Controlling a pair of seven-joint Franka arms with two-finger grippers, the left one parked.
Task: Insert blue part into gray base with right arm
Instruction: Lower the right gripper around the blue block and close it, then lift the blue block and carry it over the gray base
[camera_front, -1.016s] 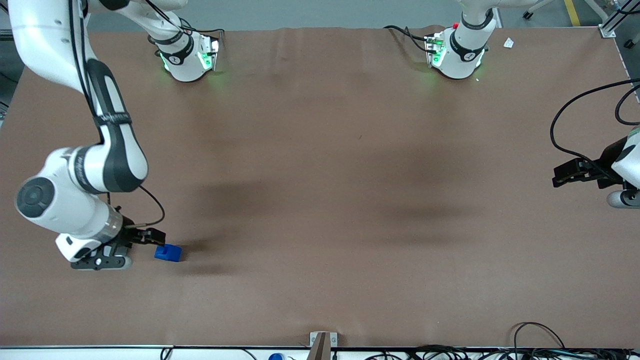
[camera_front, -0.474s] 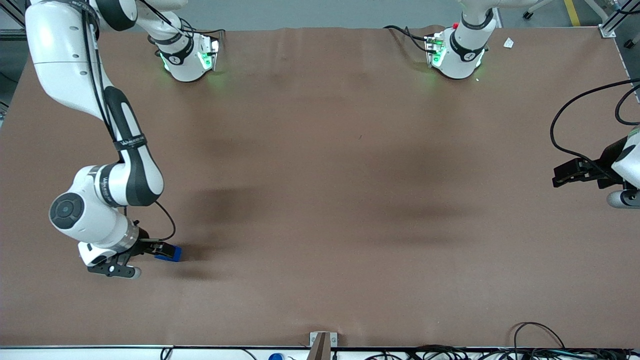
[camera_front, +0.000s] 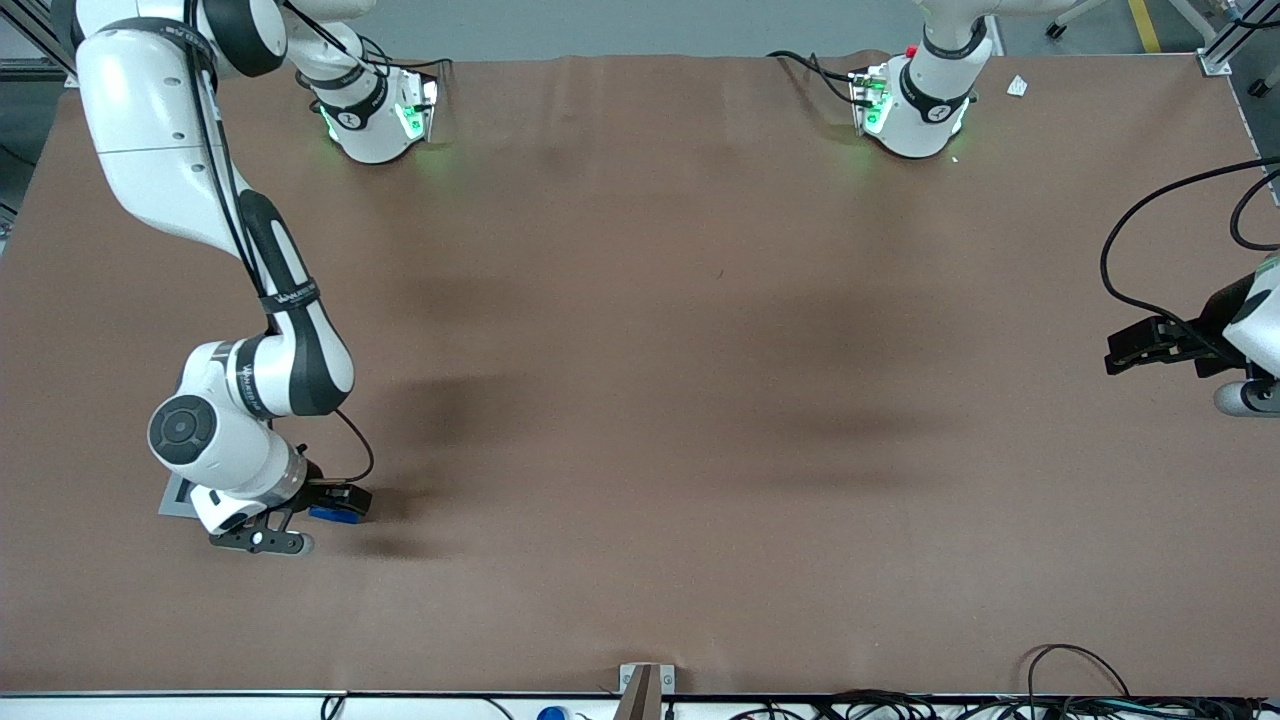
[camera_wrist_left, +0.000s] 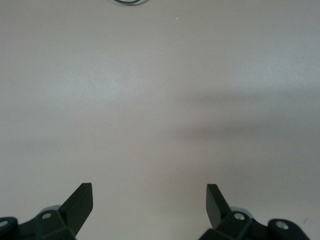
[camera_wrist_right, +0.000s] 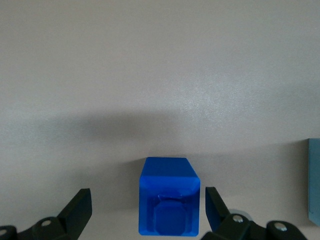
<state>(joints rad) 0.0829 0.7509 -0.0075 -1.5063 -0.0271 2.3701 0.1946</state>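
Note:
The blue part (camera_front: 333, 515) lies on the brown table, toward the working arm's end and near the front camera. My right arm's gripper (camera_front: 338, 503) is low over it, open, with the part between its fingers. In the right wrist view the blue part (camera_wrist_right: 169, 202) sits between the two black fingertips (camera_wrist_right: 82, 206), nearer to one of them and touching neither. The gripper (camera_wrist_right: 147, 201) holds nothing. The gray base (camera_front: 175, 496) shows only as a corner under my wrist, beside the blue part; its edge also shows in the right wrist view (camera_wrist_right: 314, 181).
The brown table mat (camera_front: 700, 400) spreads wide toward the parked arm's end. Both arm bases (camera_front: 375, 115) stand at the table edge farthest from the front camera. Cables (camera_front: 1100, 690) lie along the near edge.
My right arm has swung toward the parked arm's end and the open gripper has come from beside the blue part to straddle it. A corner of the gray base has come into view.

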